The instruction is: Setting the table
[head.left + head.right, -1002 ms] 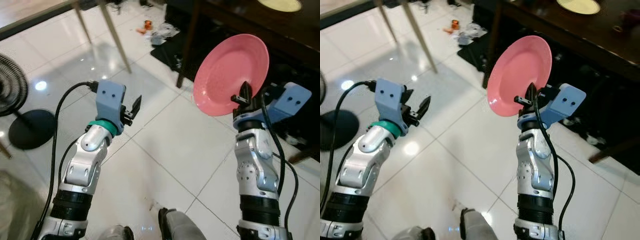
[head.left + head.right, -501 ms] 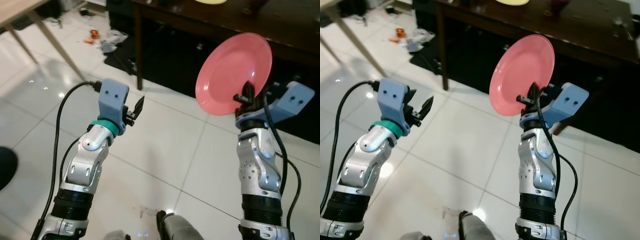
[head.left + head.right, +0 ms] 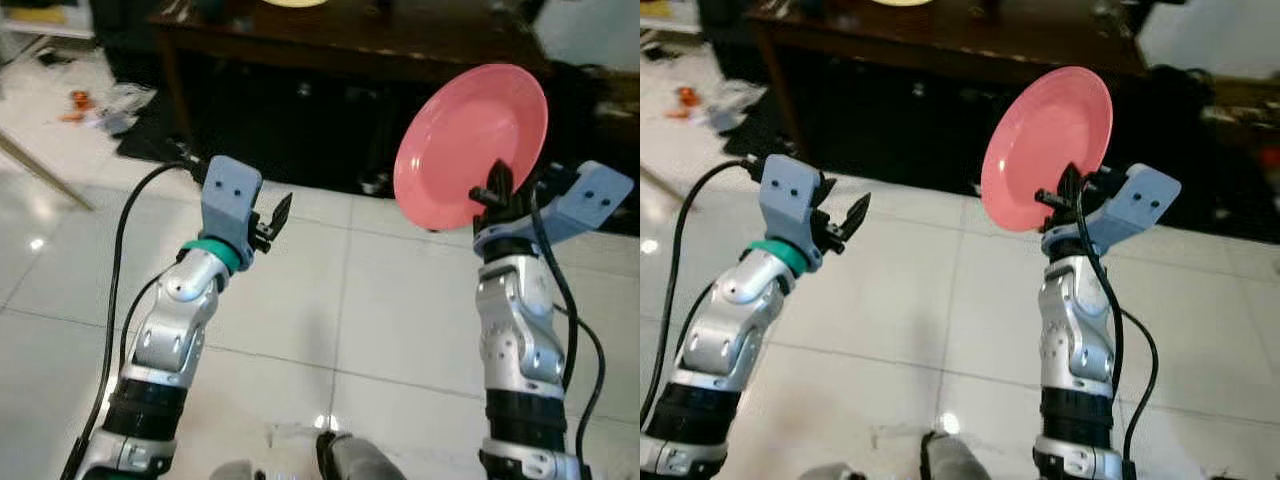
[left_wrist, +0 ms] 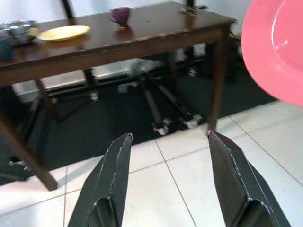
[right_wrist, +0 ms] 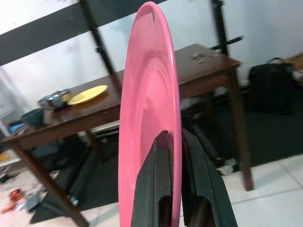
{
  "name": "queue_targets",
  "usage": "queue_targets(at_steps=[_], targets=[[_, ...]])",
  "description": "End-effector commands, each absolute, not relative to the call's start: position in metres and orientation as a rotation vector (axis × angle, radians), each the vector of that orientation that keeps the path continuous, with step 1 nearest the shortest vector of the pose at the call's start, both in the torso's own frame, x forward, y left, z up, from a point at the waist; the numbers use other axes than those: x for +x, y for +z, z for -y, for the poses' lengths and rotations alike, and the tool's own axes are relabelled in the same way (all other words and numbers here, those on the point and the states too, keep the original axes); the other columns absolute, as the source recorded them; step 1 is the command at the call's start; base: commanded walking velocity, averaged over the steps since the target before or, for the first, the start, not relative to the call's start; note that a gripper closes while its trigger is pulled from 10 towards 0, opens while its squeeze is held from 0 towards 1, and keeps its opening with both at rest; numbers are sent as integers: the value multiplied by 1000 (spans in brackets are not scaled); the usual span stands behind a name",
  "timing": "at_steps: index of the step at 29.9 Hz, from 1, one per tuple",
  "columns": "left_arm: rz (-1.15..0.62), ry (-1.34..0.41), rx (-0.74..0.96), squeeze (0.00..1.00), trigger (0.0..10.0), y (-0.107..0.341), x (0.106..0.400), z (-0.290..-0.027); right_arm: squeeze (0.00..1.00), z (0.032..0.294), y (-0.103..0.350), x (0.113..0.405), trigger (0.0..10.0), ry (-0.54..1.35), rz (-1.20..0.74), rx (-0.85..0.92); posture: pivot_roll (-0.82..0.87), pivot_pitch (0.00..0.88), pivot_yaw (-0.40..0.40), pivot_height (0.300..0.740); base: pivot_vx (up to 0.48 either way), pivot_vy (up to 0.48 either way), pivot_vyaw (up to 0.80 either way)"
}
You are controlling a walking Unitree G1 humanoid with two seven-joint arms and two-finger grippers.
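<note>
My right gripper (image 3: 495, 190) is shut on the lower rim of a pink plate (image 3: 470, 145), which stands on edge in the air above the white floor; the same pink plate (image 5: 149, 123) shows edge-on between the two fingers (image 5: 154, 184). My left gripper (image 3: 275, 215) is raised at the left, open and empty, its fingers (image 4: 106, 182) spread wide. Ahead stands a dark wooden table (image 4: 142, 38) with a yellow plate (image 4: 64, 32) and a purple cup (image 4: 120, 14) on it. The table's near edge (image 3: 330, 50) lies beyond both grippers.
A dark rug (image 3: 320, 140) lies under the table. Scattered small items (image 3: 95, 100) lie on the floor at the left, beside a pale furniture leg (image 3: 40, 170). A metal bowl (image 4: 19, 26) sits at the table's end. A black bag (image 5: 272, 87) rests past the table.
The whole view has swung and moved toward the dark table, which now fills the top of the head views. Both arms keep their pose and the pink plate stays gripped.
</note>
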State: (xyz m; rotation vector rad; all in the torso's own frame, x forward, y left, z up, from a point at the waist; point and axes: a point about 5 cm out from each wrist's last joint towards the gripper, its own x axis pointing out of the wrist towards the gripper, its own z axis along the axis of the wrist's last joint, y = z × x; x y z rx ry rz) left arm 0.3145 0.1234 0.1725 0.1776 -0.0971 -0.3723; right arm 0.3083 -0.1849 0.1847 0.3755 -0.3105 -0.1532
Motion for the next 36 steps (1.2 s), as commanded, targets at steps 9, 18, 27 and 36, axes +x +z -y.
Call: queue_targets(at_steps=[9, 18, 27, 36], targets=[[73, -402, 185, 0, 10000, 168, 312, -122, 0, 187, 183, 307, 10000, -165, 306, 368, 47, 18, 33, 740, 0, 0, -800], [116, -401, 160, 0, 10000, 178, 314, -121, 0, 187, 183, 307, 10000, -165, 304, 366, 47, 22, 31, 740, 0, 0, -800], [197, -186, 208, 0, 10000, 191, 324, -140, 0, 172, 185, 312, 10000, -57, 288, 366, 49, 23, 26, 740, 0, 0, -800], [203, 25, 258, 0, 10000, 193, 327, -172, 0, 131, 178, 317, 10000, 213, 197, 485, 67, 19, 13, 740, 0, 0, -267]])
